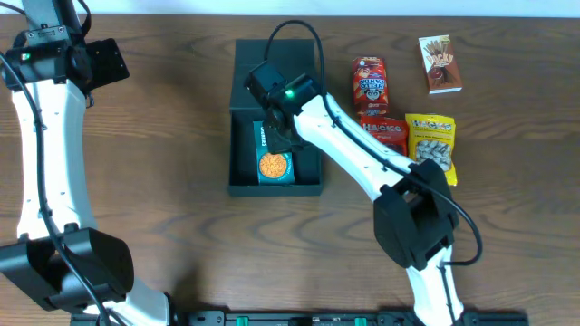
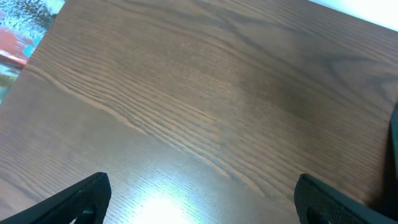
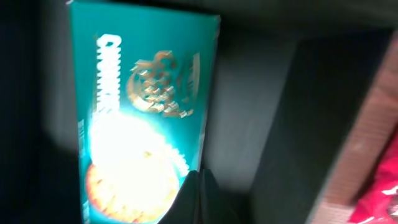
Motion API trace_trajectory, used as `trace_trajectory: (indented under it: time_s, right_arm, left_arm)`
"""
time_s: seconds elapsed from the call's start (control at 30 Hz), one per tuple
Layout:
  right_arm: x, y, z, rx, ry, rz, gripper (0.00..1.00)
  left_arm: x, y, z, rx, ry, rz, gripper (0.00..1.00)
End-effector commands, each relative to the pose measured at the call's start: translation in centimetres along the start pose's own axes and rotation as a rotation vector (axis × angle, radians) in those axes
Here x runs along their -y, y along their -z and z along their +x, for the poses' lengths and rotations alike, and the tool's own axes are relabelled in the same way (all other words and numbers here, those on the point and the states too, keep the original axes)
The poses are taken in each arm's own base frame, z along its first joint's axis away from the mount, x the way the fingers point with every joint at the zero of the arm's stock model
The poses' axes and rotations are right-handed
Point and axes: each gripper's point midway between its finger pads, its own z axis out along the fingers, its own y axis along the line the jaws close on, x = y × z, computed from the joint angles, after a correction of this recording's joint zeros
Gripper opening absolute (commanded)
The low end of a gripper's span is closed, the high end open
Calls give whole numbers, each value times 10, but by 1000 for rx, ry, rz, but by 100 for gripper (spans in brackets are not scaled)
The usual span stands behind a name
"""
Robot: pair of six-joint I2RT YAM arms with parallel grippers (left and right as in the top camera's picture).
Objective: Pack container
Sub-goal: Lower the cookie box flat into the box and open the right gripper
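Dark matte square cardboard container (image 1: 275, 190) lies open mid wooden table (image 1: 172, 181), small teal snack box (image 1: 273, 161) flat in its left half under right gripper (image 1: 276, 136), whose jaws are shut; best to release fully, then lift straight up clear of the walls; left gripper (image 2: 202, 196) wide open, empty.

Brown woodgrain table (image 1: 181, 226) w/ glare

White arms (image 1: 349, 145), black joints (image 1: 412, 217) and cables (image 1: 294, 27).

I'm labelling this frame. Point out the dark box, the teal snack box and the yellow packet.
dark box (image 1: 272, 189): overhead view, its front wall.
teal snack box (image 1: 275, 167): overhead view, its orange circle.
yellow packet (image 1: 431, 140): overhead view, middle of its front.
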Motion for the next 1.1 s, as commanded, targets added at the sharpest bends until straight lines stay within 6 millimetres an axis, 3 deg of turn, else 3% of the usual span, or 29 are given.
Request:
trace_trajectory:
  time_s: [0.0,0.13,0.43,0.73,0.97,1.07]
  right_arm:
    - [19,-9,5,6,19,84,1]
    - [25,-23,15,-23,22,98,1]
    - [24,-45,14,7,16,76,2]
    - [-26,-46,17,-20,127,-202,1]
    - [-21,-46,24,-54,125,-188,1]
    - [-34,-43,31,-84,139,-261,2]
  left_arm:
    - [2,-3,1,-9,-6,12,95]
    - [2,-3,1,-8,-5,12,95]
    - [2,-3,1,-8,-5,12,95]
    - [2,-3,0,-4,-5,13,95]
    - [2,-3,0,-6,-5,13,95]
    - [2,-3,0,-6,-5,13,95]
